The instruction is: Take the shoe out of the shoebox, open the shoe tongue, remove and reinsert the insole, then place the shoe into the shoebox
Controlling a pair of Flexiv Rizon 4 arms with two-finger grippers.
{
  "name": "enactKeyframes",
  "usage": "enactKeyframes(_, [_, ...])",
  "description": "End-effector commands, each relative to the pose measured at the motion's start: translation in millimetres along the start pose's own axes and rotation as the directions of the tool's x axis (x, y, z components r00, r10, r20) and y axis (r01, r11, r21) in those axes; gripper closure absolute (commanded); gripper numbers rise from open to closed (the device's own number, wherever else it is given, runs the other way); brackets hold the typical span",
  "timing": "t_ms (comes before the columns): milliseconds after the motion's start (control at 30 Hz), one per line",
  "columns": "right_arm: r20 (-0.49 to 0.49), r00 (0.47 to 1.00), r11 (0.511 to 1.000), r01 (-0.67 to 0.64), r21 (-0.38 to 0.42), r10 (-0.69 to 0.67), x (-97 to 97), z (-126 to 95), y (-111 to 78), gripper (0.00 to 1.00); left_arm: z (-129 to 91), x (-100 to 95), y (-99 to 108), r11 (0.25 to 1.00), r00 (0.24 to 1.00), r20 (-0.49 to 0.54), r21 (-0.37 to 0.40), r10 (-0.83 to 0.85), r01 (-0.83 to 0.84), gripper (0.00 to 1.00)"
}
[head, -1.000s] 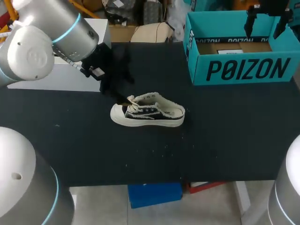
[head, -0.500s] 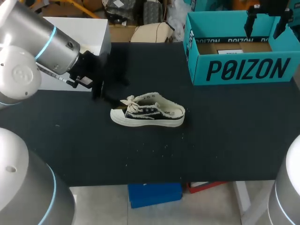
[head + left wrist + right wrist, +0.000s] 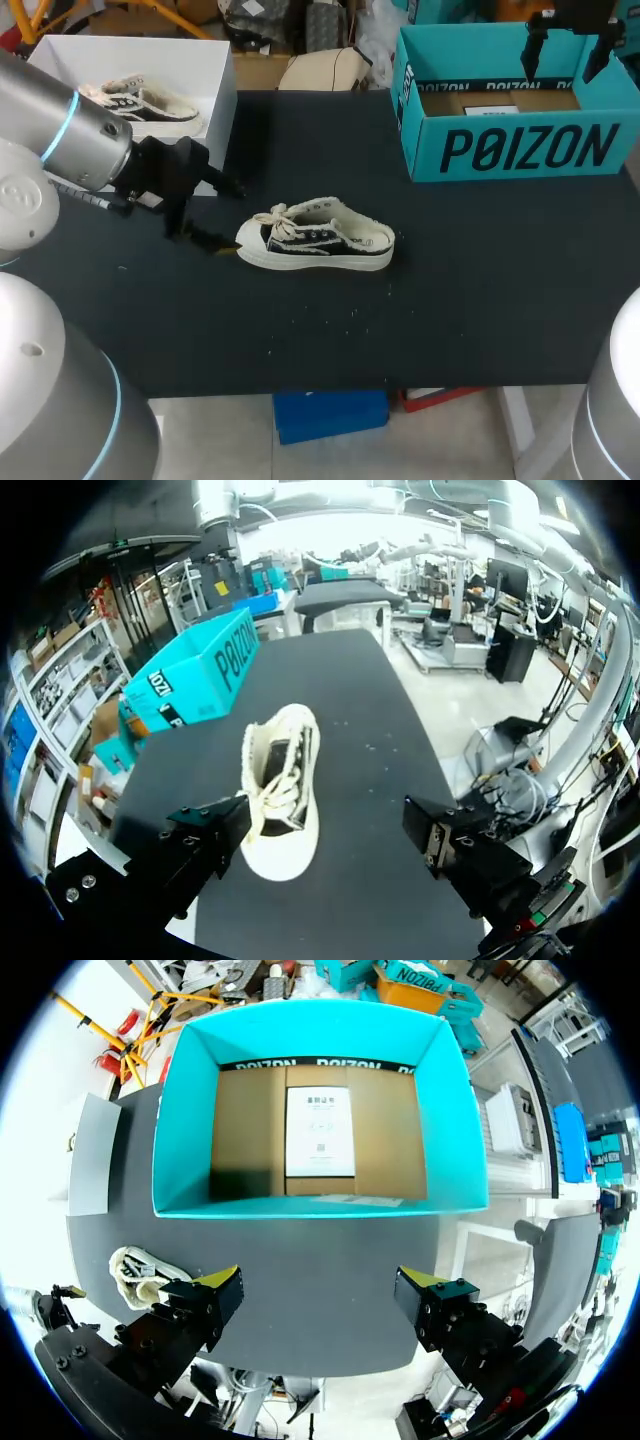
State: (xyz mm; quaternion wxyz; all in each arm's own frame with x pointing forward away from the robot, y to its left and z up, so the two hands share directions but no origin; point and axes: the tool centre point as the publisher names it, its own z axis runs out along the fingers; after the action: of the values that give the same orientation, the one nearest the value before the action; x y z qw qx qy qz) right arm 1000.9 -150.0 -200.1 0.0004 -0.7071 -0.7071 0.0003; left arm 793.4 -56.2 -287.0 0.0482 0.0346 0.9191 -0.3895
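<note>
Black-and-white canvas low-top sneaker with cream laces point(image 3: 315, 240), standing on its sole near the middle of the black surface point(image 3: 470, 300), toe toward the left arm and heel toward the right, with the laces bunched over the tongue. Left pincer point(image 3: 222, 215), fingers spread wide apart and gripping nothing, held well above the surface, near the toe. Seen from the left wrist camera, the toe sits ahead of and between the spread fingers, nearer one of them; whether it touches that finger cannot be judged. Open teal cardboard shoebox point(image 3: 510, 150) at the far right corner of the surface, well apart from the sneaker. Its brown cardboard floor carries a white printed sheet point(image 3: 320, 1130). Right pincer point(image 3: 565, 45) above the shoebox's opening, fingers likewise apart and holding nothing. Open white box point(image 3: 215, 85) at the far left corner, beyond the left arm, containing a second sneaker of the same pattern point(image 3: 140, 100).
</note>
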Motion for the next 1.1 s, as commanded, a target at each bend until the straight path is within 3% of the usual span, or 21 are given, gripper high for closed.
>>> enactKeyframes(33, [0.0, 1.0, 1.0, 0.0, 0.0, 0.0, 0.0, -0.1, -0.1, 0.0, 9.2, -3.3, 13.0, 1.0, 0.999, 0.049, 0.021, -0.018, 0.017, 0.0])
enactKeyframes(1100, [0.0, 1.0, 1.0, 0.0, 0.0, 0.0, 0.0, -0.1, -0.1, 0.0, 11.0, -6.3, 15.5, 0.999, 0.998, 0.052, 0.02, -0.027, 0.026, 0.0])
